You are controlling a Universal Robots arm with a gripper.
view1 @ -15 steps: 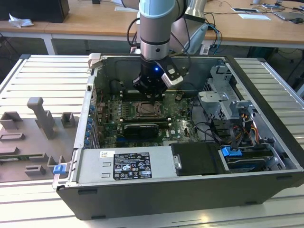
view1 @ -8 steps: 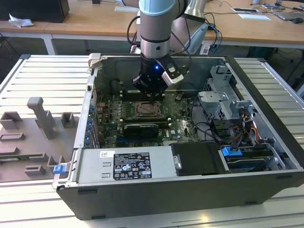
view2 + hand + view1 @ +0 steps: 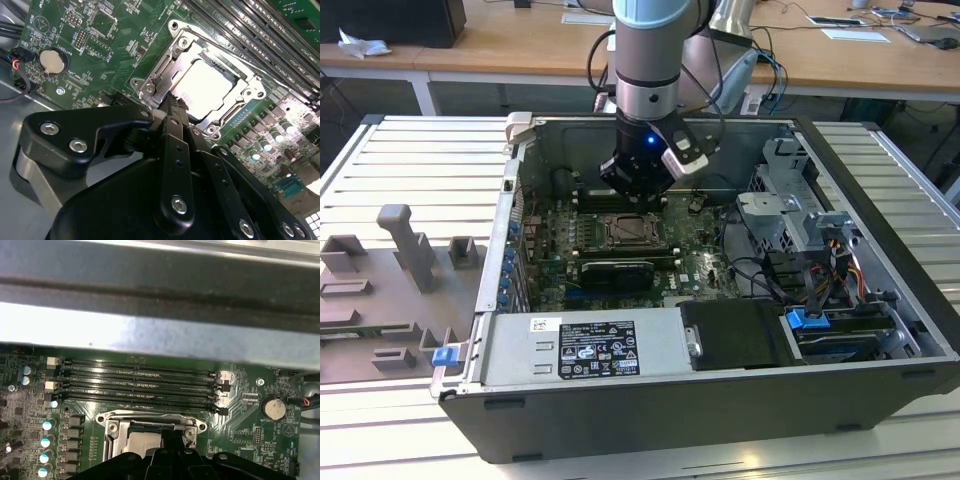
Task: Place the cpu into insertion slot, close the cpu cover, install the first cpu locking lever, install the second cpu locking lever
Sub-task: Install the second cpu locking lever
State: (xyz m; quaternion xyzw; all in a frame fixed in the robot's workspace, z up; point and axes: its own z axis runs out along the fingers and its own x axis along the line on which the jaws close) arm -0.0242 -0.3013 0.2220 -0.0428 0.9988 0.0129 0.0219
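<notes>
The insertion slot (image 3: 635, 232) sits mid-motherboard inside the open computer case. The pale cpu (image 3: 202, 87) lies in it, and the silvery cpu cover (image 3: 172, 62) lies flat around it as a frame. In the first wrist view the cpu (image 3: 142, 442) and the cover (image 3: 112, 427) show just beyond the black fingers. My gripper (image 3: 635, 190) hangs right above the slot's far side. Its fingers are shut together with nothing between them, and its tip (image 3: 172, 102) is at the socket frame's edge, by a corner screw.
Long black memory slots (image 3: 140, 382) run just beyond the socket, under the case wall (image 3: 160, 335). A coin battery (image 3: 52, 61) sits off to one side. A black expansion card (image 3: 612, 270), the power supply (image 3: 590, 345) and a drive cage with cables (image 3: 790, 215) crowd the case.
</notes>
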